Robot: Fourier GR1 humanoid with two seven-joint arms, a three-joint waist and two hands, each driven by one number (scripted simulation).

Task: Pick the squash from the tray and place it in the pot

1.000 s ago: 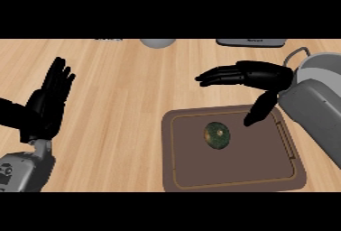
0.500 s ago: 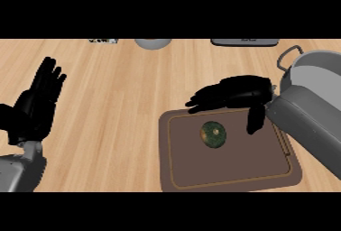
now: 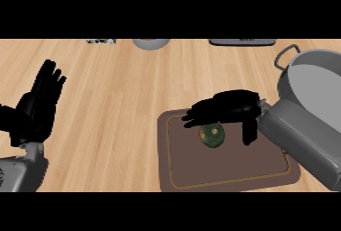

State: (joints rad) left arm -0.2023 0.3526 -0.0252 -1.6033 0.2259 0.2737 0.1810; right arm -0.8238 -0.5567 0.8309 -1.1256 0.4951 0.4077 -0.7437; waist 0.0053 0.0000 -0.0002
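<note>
Right hand (image 3: 225, 108) palm-down, left hand (image 3: 36, 110) upright

right hand (image 3: 225, 108) hides part of the squash (image 3: 213, 136); right edge cuts the pot (image 3: 318, 79).

The left hand (image 3: 34, 110) and right hand (image 3: 226, 107) are matte black, with slim fingers and a thumb. Behind each comes a smooth grey forearm: the right forearm (image 3: 303, 144) broad and boxy, the left forearm (image 3: 20, 173) rounded.

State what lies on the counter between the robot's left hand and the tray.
Nothing: in the head view, only bare wooden counter separates the left hand from the tray.
</note>
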